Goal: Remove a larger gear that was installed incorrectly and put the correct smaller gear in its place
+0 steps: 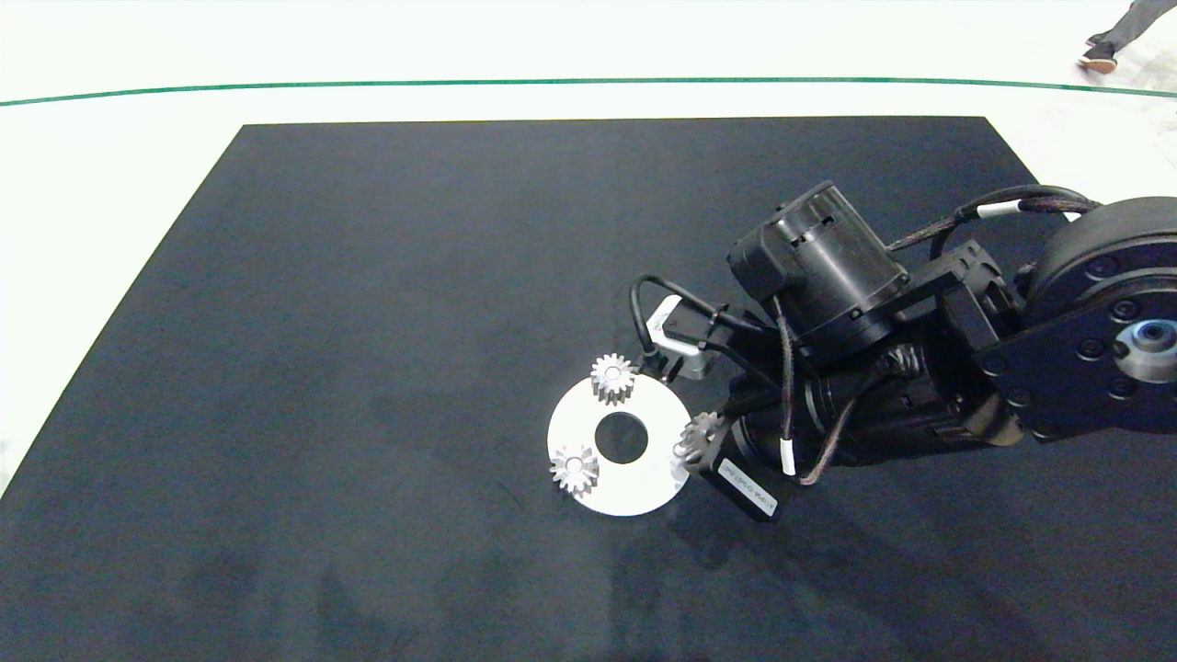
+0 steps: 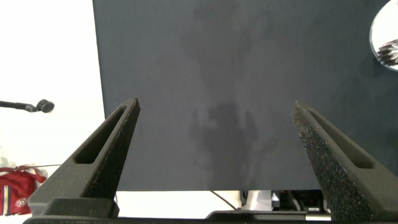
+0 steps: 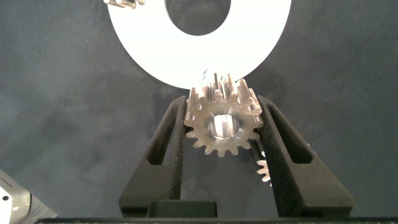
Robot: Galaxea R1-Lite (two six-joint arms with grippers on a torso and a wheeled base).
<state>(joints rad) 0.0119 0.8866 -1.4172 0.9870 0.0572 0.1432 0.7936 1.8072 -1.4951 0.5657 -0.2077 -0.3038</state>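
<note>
A: What is the biggest thing here?

B: The counter (image 1: 368, 322), with its dark mat. On it lies a white ring plate (image 1: 644, 492) with a hole in the middle. Two little gears stand on the plate, one (image 1: 613, 377) at the far edge and one (image 1: 575, 469) at the near edge.

A: Where is the right tool (image 3: 222, 127)?

B: At the plate's right edge. Its two fingers pinch the smaller gear (image 3: 222, 124), flat side up. A thin pin (image 3: 214, 79) stands on the plate just past it.

A: And the larger gear?

B: A few pointy teeth peek out by a finger (image 3: 265, 169). I think that is it, but I can't be sure.

A: How should the tool do this well?

B: Keep the gear level. Line its hole over the pin, go down slowly, then let go.

A: The left tool (image 2: 214, 149)?

B: Spread wide, holding nothing, above bare mat.
</note>
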